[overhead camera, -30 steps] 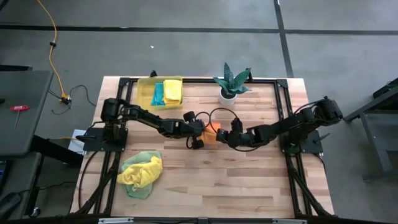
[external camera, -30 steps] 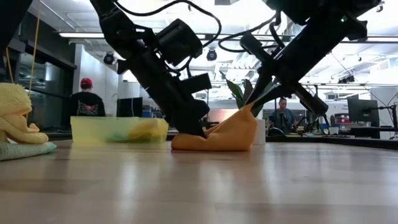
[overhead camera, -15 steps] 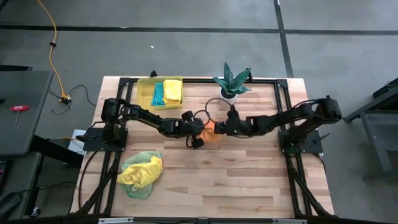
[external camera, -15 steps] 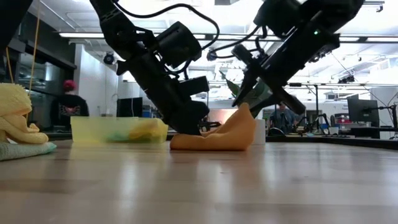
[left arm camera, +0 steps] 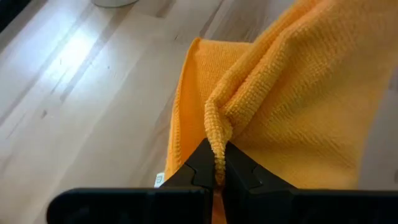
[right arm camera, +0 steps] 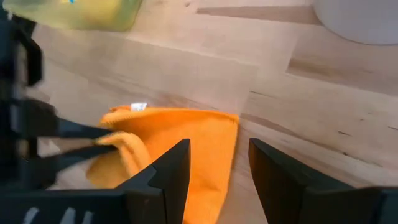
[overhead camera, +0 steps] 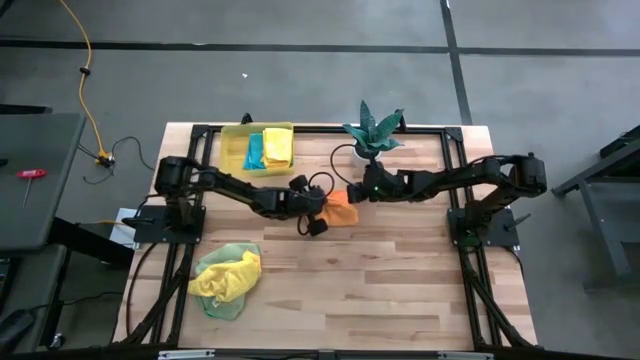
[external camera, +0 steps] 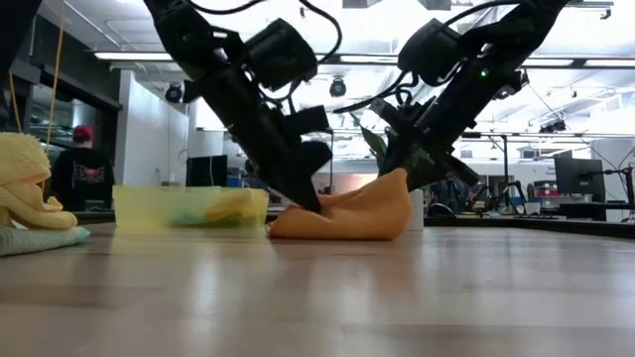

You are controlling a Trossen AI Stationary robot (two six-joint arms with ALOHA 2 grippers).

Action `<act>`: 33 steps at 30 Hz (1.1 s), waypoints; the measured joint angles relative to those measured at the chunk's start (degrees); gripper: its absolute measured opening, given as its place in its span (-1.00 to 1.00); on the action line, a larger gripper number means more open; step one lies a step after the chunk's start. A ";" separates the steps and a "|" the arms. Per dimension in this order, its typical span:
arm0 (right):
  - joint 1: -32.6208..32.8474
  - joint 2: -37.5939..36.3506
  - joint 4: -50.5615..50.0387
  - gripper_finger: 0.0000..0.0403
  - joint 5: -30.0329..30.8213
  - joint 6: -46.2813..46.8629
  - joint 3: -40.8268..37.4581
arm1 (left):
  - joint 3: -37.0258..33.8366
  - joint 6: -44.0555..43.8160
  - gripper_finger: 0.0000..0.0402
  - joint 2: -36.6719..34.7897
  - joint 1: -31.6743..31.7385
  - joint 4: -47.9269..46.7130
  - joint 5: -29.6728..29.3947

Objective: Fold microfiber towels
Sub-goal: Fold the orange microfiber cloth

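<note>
Soft orange microfiber towel (overhead camera: 341, 212), table (overhead camera: 400, 290) centre, half hidden under both arms. Left tool (left arm camera: 216, 172), at its 9 o'clock, pinches a fold; right tool (right arm camera: 213, 163) gapes empty at 1 o'clock.

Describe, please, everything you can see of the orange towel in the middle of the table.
The orange towel is a soft, nubbly microfiber cloth, folded over into a low rumpled heap on the wooden table, near its middle and in front of the potted plant. A small white label shows at one edge. The left pincer is shut on a raised fold of it. The right pincer is open just above it, holding nothing.
</note>
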 joint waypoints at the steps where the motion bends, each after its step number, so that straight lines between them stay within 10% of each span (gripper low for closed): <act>1: -0.03 0.00 -0.21 -0.23 -0.23 -0.67 0.00 | -0.01 0.01 -1.00 -0.72 0.00 -1.26 0.00; 20: 0.01 0.00 -3.95 -0.23 -2.85 -3.16 0.00 | 0.05 -12.20 -1.00 -9.58 3.24 -12.07 -0.07; 33: 0.47 -6.52 -8.86 -0.23 -16.32 -18.08 0.00 | -2.72 -5.22 -1.00 -9.60 -7.70 -7.95 14.64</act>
